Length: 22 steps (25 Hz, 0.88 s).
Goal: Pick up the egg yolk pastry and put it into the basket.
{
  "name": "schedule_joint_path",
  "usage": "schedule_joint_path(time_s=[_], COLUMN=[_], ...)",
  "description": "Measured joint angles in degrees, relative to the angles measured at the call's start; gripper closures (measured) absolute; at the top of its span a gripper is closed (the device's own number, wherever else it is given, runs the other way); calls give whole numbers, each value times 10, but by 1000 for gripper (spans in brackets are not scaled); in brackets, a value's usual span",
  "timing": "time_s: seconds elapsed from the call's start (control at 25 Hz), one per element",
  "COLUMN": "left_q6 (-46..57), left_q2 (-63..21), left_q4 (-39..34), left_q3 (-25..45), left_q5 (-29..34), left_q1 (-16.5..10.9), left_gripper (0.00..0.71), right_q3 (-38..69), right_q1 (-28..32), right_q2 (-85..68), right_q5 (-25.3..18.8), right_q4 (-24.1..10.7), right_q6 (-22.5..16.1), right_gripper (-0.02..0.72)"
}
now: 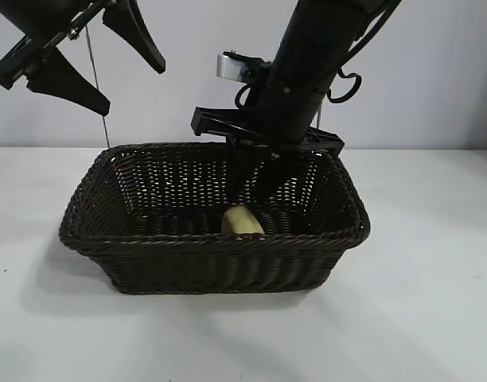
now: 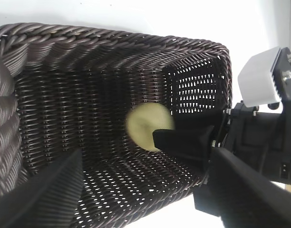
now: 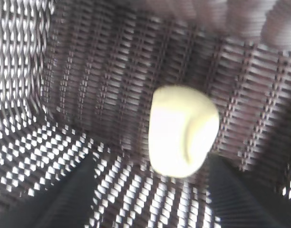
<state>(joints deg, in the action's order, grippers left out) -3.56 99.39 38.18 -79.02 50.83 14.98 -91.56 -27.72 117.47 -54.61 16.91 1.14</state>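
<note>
The pale yellow egg yolk pastry [image 1: 242, 220] lies inside the dark brown wicker basket [image 1: 212, 243], close to its front wall. My right gripper [image 1: 255, 195] reaches down into the basket just above and behind the pastry. In the right wrist view the pastry [image 3: 183, 137] sits on the woven floor [image 3: 112, 71], and the right gripper [image 3: 152, 199] is open, its fingers spread wider than the pastry and apart from it. The left gripper [image 1: 130, 87] hangs open, high above the basket's left end. It looks down on the pastry [image 2: 144, 126] and the rim [image 2: 112, 40].
The basket stands in the middle of a white table [image 1: 434, 302], with a pale wall behind. The right arm's dark body and white wrist block [image 2: 259, 78] lean over the basket's far right rim.
</note>
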Motion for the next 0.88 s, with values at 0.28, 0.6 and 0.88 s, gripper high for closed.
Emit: schedule_joint_path(time_s=[0.28, 0.6, 0.88], left_q6=[0, 0, 0], left_q2=[0, 0, 0], left_q4=[0, 0, 0], left_q3=[0, 0, 0], left_q5=[0, 0, 0], left_q1=[0, 0, 0], left_gripper=[175, 175, 175], right_q3=[0, 0, 0], right_q1=[34, 91, 133], right_q2=[-59, -118, -139], right_q5=[-32, -91, -104], right_q4=[-10, -47, -40], right_q6=[0, 1, 12], right_gripper=[176, 176, 176])
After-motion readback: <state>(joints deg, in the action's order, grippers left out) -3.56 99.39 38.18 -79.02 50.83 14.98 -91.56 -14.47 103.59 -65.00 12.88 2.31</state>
